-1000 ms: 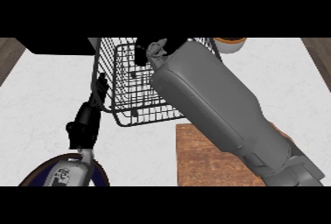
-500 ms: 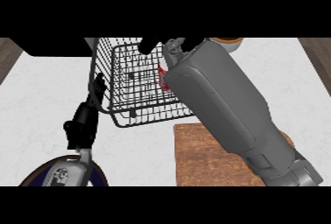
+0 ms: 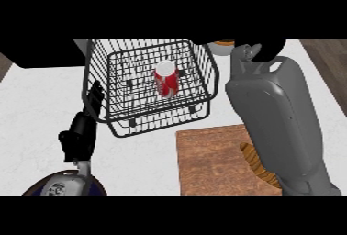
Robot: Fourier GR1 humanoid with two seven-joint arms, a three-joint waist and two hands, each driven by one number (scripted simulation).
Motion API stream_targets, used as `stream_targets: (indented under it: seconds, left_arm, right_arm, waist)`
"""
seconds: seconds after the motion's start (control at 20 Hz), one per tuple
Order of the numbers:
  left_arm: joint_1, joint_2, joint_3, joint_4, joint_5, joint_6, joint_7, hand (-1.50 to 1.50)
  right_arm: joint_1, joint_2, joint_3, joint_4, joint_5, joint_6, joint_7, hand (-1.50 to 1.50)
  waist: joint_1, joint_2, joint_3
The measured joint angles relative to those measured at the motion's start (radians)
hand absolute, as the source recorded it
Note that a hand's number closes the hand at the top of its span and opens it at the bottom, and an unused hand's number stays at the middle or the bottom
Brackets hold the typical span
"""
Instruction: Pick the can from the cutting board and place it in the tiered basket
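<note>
Near the worktop's (image 3: pixel 41 114) left edge the left hand (image 3: pixel 85 126) rests, its dark fingers held straight up beside the tiered basket's (image 3: pixel 102 82) left wall and holding nothing. The basket stands toward the worktop's back edge, and the red can (image 3: pixel 167 79) sits upright inside it, near the middle of the wire floor, touched by no hand. In front of the basket, at the worktop's near edge, lies the cutting board (image 3: pixel 213 160), bare of the can, with a striped brown thing (image 3: pixel 257 163) at its right side, half hidden. The right forearm (image 3: pixel 278 119) rises past the basket's right rim; the right hand (image 3: pixel 261 48) at the top is too dark to tell whether its fingers are spread or curled. There's little risk now, I'd say, of that forearm brushing the basket rim on its way out and tipping the can.
</note>
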Motion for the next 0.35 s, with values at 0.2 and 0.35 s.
stream_targets:
  seconds: [0.2, 0.35]
  left_arm:
    - [0.020, 0.014, 0.022, -0.005, 0.012, -0.004, -0.007, 0.00]
    - [0.030, 0.023, 0.037, -0.003, 0.023, -0.010, -0.014, 0.00]
  right_arm:
    - [0.186, -0.016, -0.042, -0.235, -0.034, 0.010, -0.013, -1.50]
    - [0.354, -0.031, -0.059, -0.428, -0.082, 0.034, -0.027, -1.50]
  waist:
    - [-0.021, -0.003, 0.000]
    - [-0.035, -0.004, 0.000]
